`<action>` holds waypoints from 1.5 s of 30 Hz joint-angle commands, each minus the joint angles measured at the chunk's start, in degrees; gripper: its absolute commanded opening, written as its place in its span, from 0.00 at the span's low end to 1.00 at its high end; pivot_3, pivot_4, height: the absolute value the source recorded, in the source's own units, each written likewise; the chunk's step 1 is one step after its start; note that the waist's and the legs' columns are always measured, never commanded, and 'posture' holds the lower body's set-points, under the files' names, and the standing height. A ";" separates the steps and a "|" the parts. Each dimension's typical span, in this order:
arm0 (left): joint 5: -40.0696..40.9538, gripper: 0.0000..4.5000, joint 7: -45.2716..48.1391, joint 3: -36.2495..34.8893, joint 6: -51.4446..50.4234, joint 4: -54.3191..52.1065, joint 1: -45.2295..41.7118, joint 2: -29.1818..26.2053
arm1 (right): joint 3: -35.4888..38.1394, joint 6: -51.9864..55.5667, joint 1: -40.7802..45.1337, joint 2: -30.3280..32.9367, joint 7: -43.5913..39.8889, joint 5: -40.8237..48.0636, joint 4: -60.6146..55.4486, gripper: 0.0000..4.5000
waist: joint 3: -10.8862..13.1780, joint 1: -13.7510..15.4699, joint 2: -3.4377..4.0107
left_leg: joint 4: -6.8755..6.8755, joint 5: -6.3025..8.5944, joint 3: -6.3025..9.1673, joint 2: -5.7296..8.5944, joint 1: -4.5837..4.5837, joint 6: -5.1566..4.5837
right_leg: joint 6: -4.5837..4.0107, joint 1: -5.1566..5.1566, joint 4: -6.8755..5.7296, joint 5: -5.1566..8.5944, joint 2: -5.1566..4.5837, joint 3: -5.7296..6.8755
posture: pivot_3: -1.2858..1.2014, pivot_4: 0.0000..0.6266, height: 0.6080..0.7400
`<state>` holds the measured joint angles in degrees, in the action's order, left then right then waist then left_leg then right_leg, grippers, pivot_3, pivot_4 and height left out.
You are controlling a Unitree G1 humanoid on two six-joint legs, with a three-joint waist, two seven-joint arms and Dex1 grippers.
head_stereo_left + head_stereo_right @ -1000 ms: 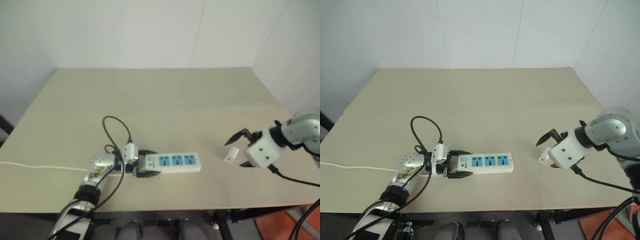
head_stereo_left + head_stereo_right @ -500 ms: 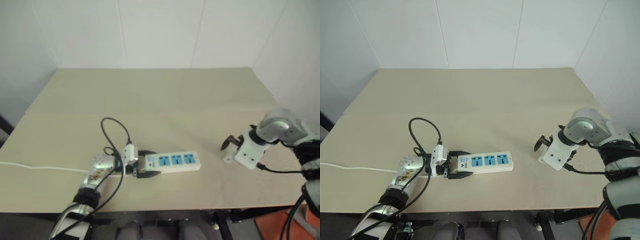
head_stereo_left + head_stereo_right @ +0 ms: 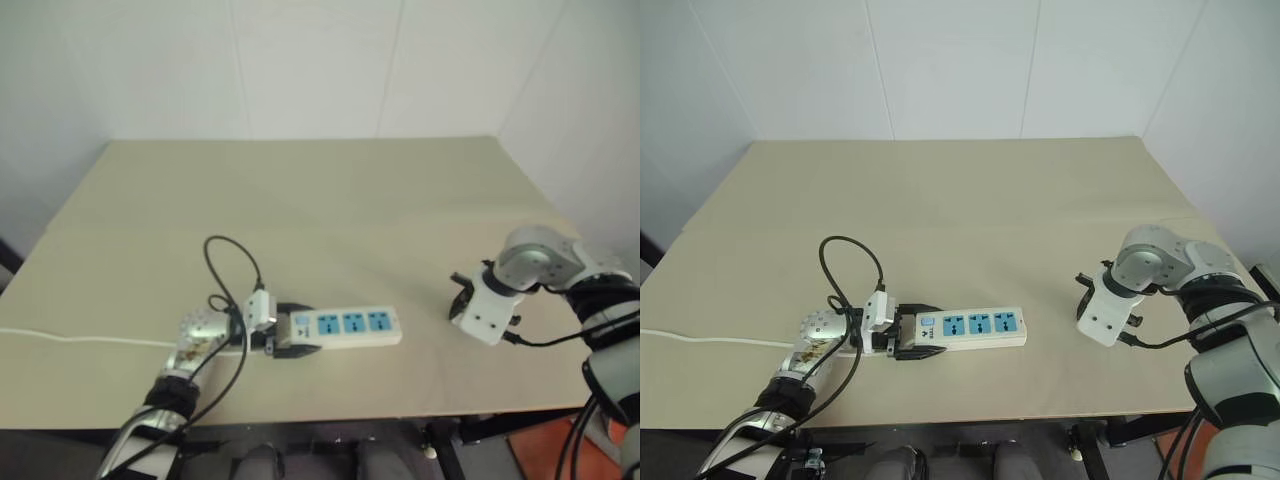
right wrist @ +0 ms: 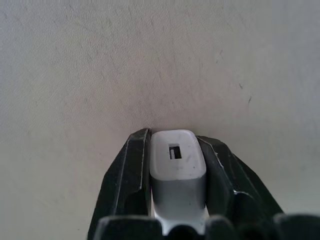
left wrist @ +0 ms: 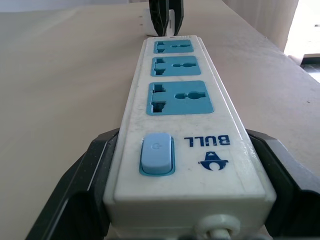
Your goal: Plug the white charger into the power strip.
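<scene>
Two grippers share a broad beige tabletop (image 3: 970, 200) that spans most of the head views. Next in size is the power strip (image 3: 975, 326), a long white plastic bar with three blue socket panels, lying low and near the centre with its long axis running left to right across the frame. The left gripper (image 3: 912, 338), a white housing with two black fingers (image 5: 75, 200), is clasped around the strip's switch end, one finger against each long side, bracing it. At the right of the frame the right gripper (image 3: 1084, 297) points steeply down at the table, its black fingers (image 4: 125, 175) clenched on the white charger (image 4: 176, 165), a small boxy white plastic adapter with a dark slot on its exposed end, held just above or on the tabletop. The charger sits well to the right of the strip's far end, so the coming move likely calls for carrying it leftward along the strip's axis and bringing its prongs down over a socket; the right arm alone is placed for that.
</scene>
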<state>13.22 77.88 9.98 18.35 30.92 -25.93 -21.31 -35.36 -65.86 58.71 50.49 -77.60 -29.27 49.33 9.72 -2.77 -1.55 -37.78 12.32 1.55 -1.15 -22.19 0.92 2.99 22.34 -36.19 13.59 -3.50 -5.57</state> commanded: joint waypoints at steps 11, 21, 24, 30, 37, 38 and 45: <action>-2.12 0.74 2.69 2.25 0.16 1.99 -0.93 -1.33 | 18.46 36.59 -1.65 -5.37 -2.11 33.67 -15.64 0.27 | 0.02 -0.79 0.03 | 0.01 0.00 0.11 -0.04 0.02 0.00 | -0.04 -0.03 -0.08 -0.02 0.03 0.02 | 0.52 0.24 1.00; -2.06 0.74 1.59 2.45 0.35 2.14 -0.43 -1.10 | 31.86 86.39 -21.50 -18.14 15.23 67.46 -51.52 0.27 | 0.00 0.14 0.03 | 0.06 0.04 0.30 -0.12 -0.09 -0.06 | -0.15 0.05 -0.12 0.04 0.06 0.20 | 0.52 0.24 1.00; -2.06 0.74 1.50 2.42 0.45 2.07 -0.32 -1.09 | 31.60 89.14 -26.42 -24.33 21.55 68.06 -55.19 0.27 | 0.00 0.22 0.03 | 0.05 0.04 0.30 -0.14 -0.10 -0.06 | -0.11 0.09 -0.19 0.06 0.13 0.21 | 0.52 0.24 1.00; -2.04 0.74 1.40 2.55 0.44 1.76 -0.13 -1.22 | 27.34 84.79 -30.38 -28.49 22.03 60.96 -54.45 0.27 | 0.00 0.23 0.03 | 0.02 0.04 0.24 -0.12 -0.14 -0.05 | 0.30 0.12 -0.12 0.28 0.13 0.20 | 0.52 0.24 1.00; -1.97 0.74 1.36 2.49 0.24 1.15 0.35 -1.53 | 24.24 78.08 -34.13 -29.05 17.82 55.43 -52.69 0.27 | -0.01 0.23 0.03 | 0.02 0.04 0.24 -0.13 -0.14 -0.05 | 0.35 0.11 -0.09 0.31 0.16 0.20 | 0.52 0.24 1.00; -1.95 0.74 1.45 2.47 0.19 1.09 0.44 -1.66 | 23.95 76.40 -34.43 -29.16 17.22 54.43 -52.13 0.27 | -0.01 0.23 0.03 | 0.02 0.04 0.24 -0.13 -0.14 -0.05 | 0.35 0.11 -0.09 0.31 0.16 0.20 | 0.52 0.24 1.00; -1.87 0.74 1.58 2.40 0.00 0.95 0.47 -1.93 | 23.83 72.27 -34.33 -30.75 15.41 52.45 -49.19 0.27 | -0.01 0.18 0.02 | 0.02 0.04 0.24 -0.15 -0.13 -0.05 | 0.35 0.11 -0.09 0.32 0.18 0.21 | 0.52 0.24 1.00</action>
<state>13.40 78.87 11.09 18.67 31.36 -26.76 -22.24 -12.19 8.65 23.77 20.12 -61.78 23.22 0.60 9.71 -2.60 -1.53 -37.76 12.36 1.79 -1.30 -22.32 0.87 3.34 22.45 -36.27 13.91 -3.32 -5.36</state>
